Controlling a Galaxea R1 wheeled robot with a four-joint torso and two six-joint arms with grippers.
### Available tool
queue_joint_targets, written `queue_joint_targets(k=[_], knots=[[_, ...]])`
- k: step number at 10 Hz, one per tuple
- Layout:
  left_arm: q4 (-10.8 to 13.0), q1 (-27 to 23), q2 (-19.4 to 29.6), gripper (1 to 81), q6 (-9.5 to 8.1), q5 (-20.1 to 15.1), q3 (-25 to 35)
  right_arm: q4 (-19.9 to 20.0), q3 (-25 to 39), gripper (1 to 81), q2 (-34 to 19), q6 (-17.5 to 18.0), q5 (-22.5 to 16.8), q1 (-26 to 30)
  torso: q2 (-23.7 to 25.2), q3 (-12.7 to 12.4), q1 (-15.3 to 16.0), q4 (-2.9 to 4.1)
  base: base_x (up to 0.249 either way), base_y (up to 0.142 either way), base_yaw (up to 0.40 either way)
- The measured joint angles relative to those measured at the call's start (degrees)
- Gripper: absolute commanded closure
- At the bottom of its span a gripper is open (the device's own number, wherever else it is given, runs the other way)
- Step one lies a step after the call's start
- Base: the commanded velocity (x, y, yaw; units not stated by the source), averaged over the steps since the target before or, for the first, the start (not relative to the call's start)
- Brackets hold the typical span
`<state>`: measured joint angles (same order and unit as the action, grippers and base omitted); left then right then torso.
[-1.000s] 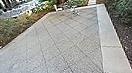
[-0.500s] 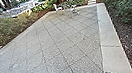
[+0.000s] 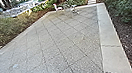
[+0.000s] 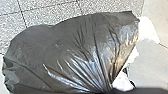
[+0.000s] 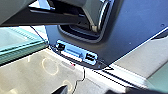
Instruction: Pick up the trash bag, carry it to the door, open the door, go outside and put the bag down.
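The trash bag is dark and shiny, bulging wide in the left wrist view over speckled paving. Its folds draw together into a narrow neck, where my left gripper is shut on it. White material shows beside and beyond the bag. In the right wrist view are the robot's dark plate and jointed bar, with pale ground and a pale metal strip past the plate; the state of my right gripper cannot be made out.
A paved patio stretches ahead, with a pale border along its right. Shrubs flank both sides. A white chair and small table stand near the far edge. Green-tinted panelling shows in the right wrist view.
A small dark shape has appeared at the bottom edge of the head view. The head view shifted slightly at first, then held almost steady.
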<state>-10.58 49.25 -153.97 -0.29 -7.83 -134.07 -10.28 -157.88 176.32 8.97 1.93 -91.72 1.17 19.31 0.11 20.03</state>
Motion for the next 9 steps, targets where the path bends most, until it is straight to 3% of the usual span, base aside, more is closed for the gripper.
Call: queue_joint_targets(k=[4, 5, 9], knots=[[-1.29, -7.39, 0.96, 81.1, -0.01, -6.56, -2.58, 0.0, -0.02, 1.0, 0.0, 0.0, 0.0, 0.0, -0.02, 0.02, 0.02, 0.0, 0.0, 0.0, 0.0], [-1.54, -7.91, 1.54, 1.0, -0.26, -7.57, -2.95, 0.0, -0.02, 1.0, 0.0, 0.0, 0.02, 0.0, -0.02, 0.04, 0.05, 0.0, 0.0, 0.0, 0.0], [-1.6, -7.46, 1.43, 1.0, -0.01, -8.73, -2.73, 0.0, -0.02, 1.0, 0.0, 0.01, -0.09, -0.01, -0.05, -0.24, 0.07, 0.0, 0.0, 0.0, 0.0]])
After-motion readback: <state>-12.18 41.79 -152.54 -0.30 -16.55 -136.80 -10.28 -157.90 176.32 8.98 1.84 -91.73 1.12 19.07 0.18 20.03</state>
